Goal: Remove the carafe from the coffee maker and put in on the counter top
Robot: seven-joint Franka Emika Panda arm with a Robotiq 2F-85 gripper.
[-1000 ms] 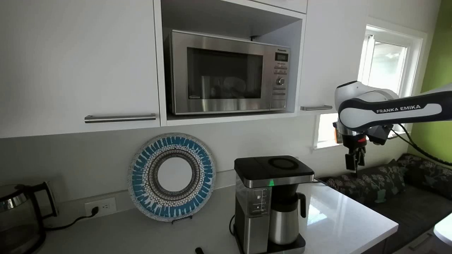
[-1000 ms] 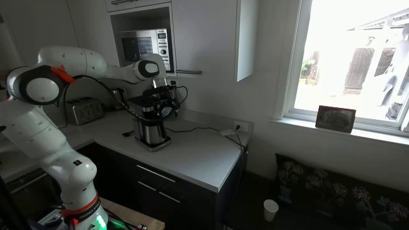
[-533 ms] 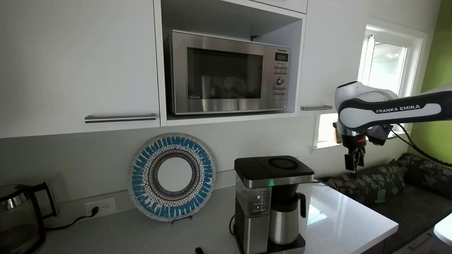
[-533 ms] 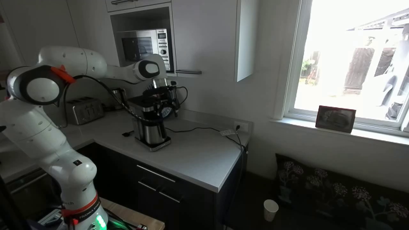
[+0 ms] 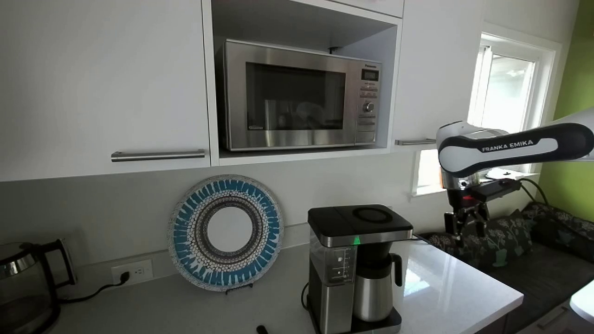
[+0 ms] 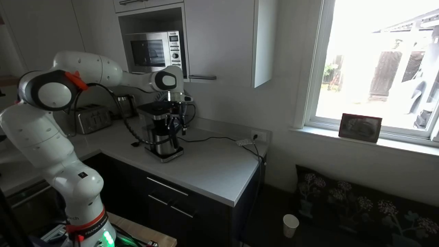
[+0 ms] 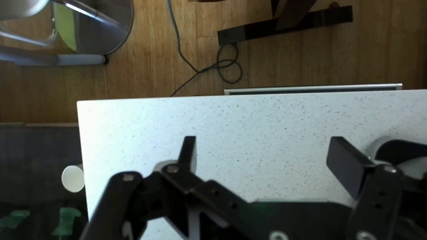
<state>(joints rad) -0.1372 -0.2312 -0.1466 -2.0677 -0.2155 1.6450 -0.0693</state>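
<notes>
The steel carafe [image 5: 372,297] with black lid and handle stands inside the coffee maker [image 5: 338,306] in an exterior view. In an exterior view the carafe [image 6: 166,148] is partly hidden by the cable and gripper. My gripper [image 5: 465,229] hangs with fingers down, to the right of the coffee maker and apart from it. It also shows in an exterior view [image 6: 176,128], in front of the coffee maker's side. In the wrist view the gripper [image 7: 262,150] is wide open and empty above the pale counter top [image 7: 253,130]. Black and steel parts behind the right finger are too hidden to name.
The counter's front edge [image 7: 200,97] and left corner show in the wrist view. A white cup [image 6: 291,225] stands beyond the counter's end. A patterned plate [image 5: 274,232], a kettle [image 5: 28,283] and a toaster [image 6: 93,119] stand farther along the counter. Cabinets hang above.
The arm has come down and the wrist has turned. The fingers now show spread apart; earlier they looked close together from that side. The carafe and coffee maker have not moved.
</notes>
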